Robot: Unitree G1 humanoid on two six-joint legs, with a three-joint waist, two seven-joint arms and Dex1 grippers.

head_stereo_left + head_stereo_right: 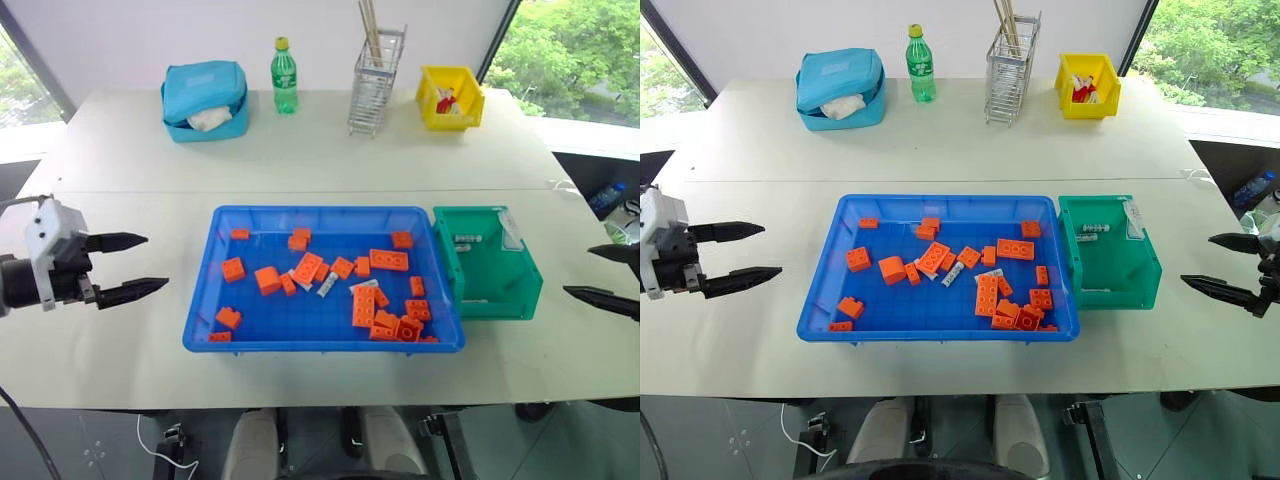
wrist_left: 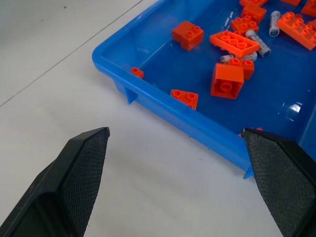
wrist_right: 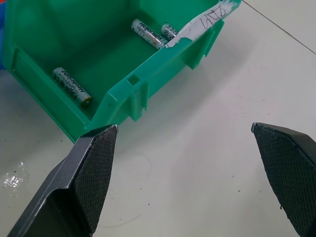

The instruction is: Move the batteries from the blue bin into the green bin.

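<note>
The blue bin lies mid-table, littered with orange bricks. Among them lie slim silvery batteries, which the left wrist view shows as batteries beside the bricks. Against its right side stands the green bin, holding batteries on its floor. My left gripper hovers open to the left of the blue bin, off its corner, with nothing between its fingers. To the right of the green bin my right gripper is open and empty, above bare table.
Along the table's far edge stand a light-blue pouch, a green bottle, a wire rack with sticks and a yellow bin. Bare tabletop flanks both bins.
</note>
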